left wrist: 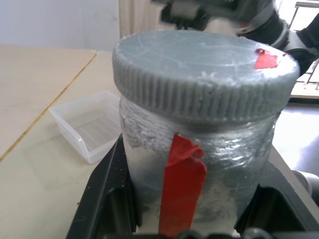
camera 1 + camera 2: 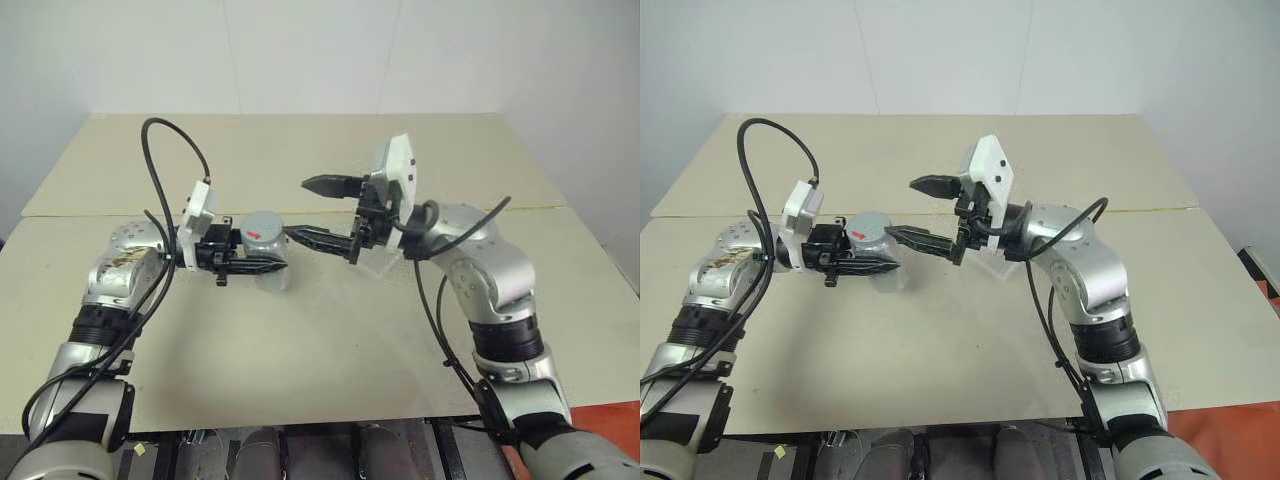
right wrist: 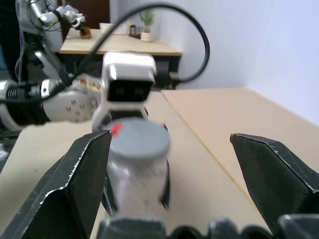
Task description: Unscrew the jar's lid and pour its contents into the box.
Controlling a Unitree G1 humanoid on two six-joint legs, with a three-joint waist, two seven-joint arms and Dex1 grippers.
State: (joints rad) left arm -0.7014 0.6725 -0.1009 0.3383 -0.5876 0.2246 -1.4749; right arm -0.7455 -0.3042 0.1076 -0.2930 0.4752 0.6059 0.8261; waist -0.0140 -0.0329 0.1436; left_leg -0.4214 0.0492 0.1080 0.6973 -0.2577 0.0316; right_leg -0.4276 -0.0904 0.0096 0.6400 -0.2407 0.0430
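Note:
My left gripper (image 2: 268, 256) is shut on the jar (image 2: 275, 281), a silver-grey cylinder with a red stripe (image 1: 182, 186), and holds it upright just above the table. The lid (image 2: 262, 228), grey with a red mark, sits on the jar. To the right of the jar my right gripper (image 2: 314, 211) stands open, pointing at the lid; its lower fingertip almost reaches the lid's edge. The clear plastic box (image 1: 89, 127) lies on the table under my right wrist (image 2: 385, 263). The contents show through the jar.
Two beige tables meet at a seam (image 2: 520, 208) running across behind the arms. The near table edge (image 2: 300, 425) is close to me. Black cables (image 2: 160, 170) loop above both wrists.

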